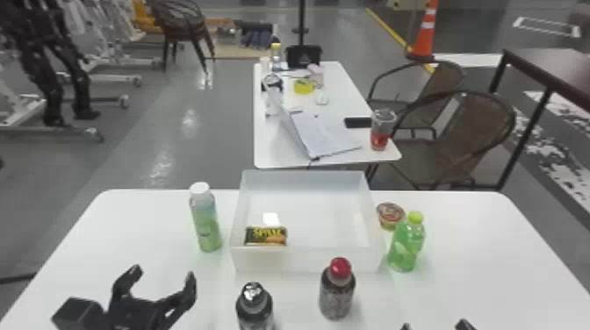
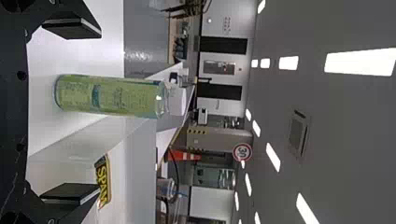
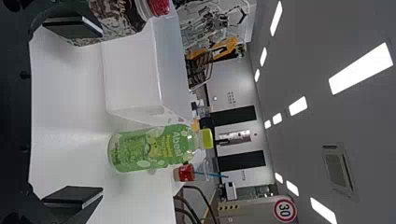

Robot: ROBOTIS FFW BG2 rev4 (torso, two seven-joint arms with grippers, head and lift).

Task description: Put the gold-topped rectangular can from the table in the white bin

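Already, the rectangular can is in the white bin, at the bin's near left corner, close inside the near wall. Just behind it is a small white piece, too blurred to name.

Beside the bin's left wall stands a green bottle with a white cap; by its right wall sits a small round tub, with a green bottle with a yellow-green cap near the bin's near right corner. Before the near wall stands a dark bottle with a red cap, and a dark bottle with a silver cap is closer to the near edge of the table.

The left gripper is over the table's near left part, fingers wide apart and empty. The right gripper shows at the head view's bottom edge, right of the middle, also spread wide and holding nothing.
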